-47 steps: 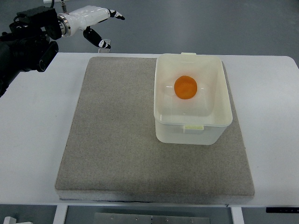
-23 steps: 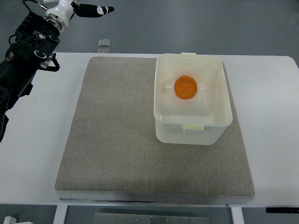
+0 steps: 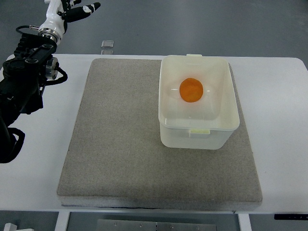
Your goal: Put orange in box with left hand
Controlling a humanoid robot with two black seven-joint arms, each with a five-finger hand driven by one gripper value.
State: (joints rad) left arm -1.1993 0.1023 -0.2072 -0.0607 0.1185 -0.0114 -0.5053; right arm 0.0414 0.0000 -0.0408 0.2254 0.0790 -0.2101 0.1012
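Note:
The orange [image 3: 191, 90] lies inside the white plastic box [image 3: 198, 135], which stands on the right part of the grey mat [image 3: 120, 139]. My left hand [image 3: 72, 12] is at the top left corner of the view, beyond the table's far edge and far from the box. Its white fingers with black tips are spread and hold nothing. The black left arm [image 3: 26, 82] runs down the left edge. The right arm does not show.
The mat lies on a white table [image 3: 33, 159]. A small clear block [image 3: 107, 44] sits just beyond the table's far edge, left of centre. Grey floor lies behind the table.
My left hand has drawn back up and to the left, from near the small clear block to the top left corner. The arm has swung lower along the left edge. The orange and box have not moved.

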